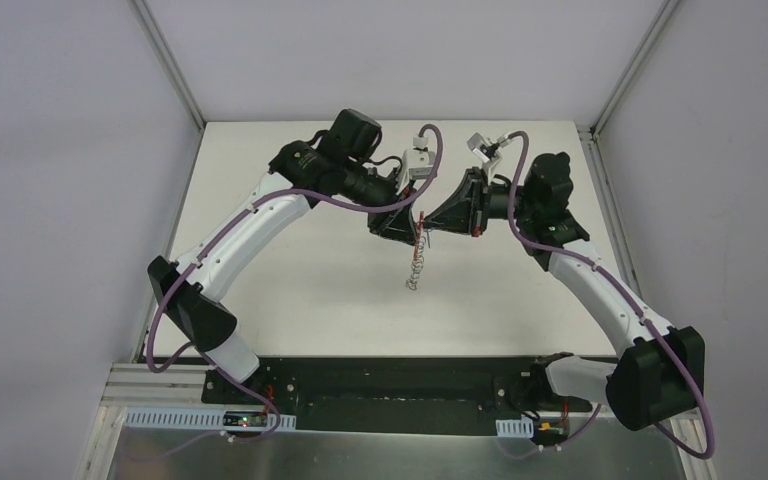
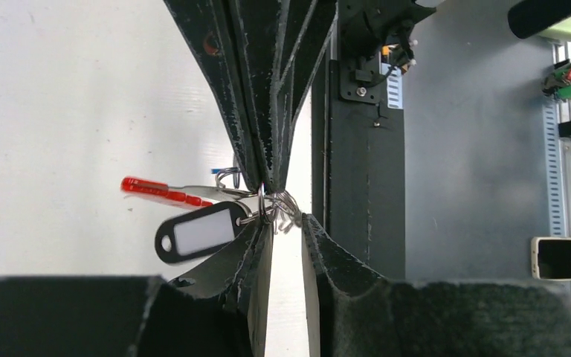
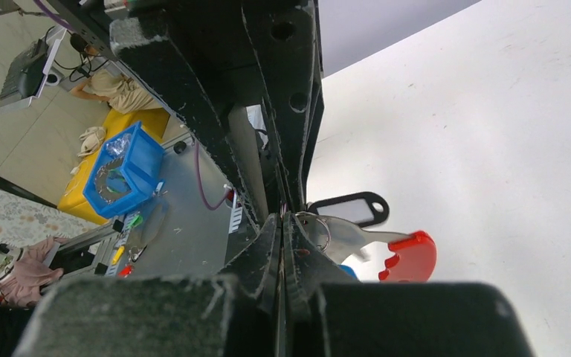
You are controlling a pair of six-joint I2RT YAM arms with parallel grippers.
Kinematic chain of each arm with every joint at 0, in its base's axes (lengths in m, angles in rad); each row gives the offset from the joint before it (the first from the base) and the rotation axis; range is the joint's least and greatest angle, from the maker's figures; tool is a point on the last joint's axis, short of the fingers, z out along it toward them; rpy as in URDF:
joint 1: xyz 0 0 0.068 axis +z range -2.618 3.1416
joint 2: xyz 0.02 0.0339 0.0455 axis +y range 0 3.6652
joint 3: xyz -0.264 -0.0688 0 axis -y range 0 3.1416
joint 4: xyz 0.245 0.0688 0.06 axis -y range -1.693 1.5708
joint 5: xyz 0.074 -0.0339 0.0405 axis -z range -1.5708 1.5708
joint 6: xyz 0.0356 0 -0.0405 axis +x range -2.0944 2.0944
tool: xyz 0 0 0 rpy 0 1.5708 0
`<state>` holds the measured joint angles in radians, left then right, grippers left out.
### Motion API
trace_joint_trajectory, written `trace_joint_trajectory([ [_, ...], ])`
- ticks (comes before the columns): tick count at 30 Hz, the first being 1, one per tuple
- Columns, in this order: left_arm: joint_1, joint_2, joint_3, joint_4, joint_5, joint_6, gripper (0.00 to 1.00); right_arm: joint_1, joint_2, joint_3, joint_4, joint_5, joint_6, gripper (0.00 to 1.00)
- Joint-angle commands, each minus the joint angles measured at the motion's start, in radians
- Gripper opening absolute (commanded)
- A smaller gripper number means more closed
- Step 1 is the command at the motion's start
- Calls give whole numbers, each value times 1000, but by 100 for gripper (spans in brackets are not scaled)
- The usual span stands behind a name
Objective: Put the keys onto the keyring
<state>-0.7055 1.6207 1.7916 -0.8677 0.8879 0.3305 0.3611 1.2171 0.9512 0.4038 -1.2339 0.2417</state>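
Both grippers meet above the middle of the white table. The keyring's silvery chain hangs from them in the air. My right gripper is shut on the keyring's small wire rings. The red curved piece sticks out beside it and also shows in the left wrist view. A black oblong tag with a white label hangs from the rings. The blue key head is only a sliver. My left gripper is open, its tips either side of the rings.
A black strip with the arm bases runs along the table's near edge. Metal frame posts stand at the back corners. Off the table are a blue bin and a phone-like device.
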Motion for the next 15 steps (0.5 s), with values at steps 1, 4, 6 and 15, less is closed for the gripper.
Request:
trace_joint_trajectory([
  [1, 3, -10, 1, 70, -19, 18, 21, -6, -2, -4, 81, 5, 34, 0],
  [4, 3, -5, 9, 61, -32, 26, 20, -11, -4, -8, 81, 4, 33, 0],
  [6, 3, -8, 7, 52, -38, 38, 19, -14, -7, -8, 81, 2, 33, 0],
  [15, 4, -23, -8, 19, -75, 113, 19, -18, -14, -17, 89, -11, 33, 0],
])
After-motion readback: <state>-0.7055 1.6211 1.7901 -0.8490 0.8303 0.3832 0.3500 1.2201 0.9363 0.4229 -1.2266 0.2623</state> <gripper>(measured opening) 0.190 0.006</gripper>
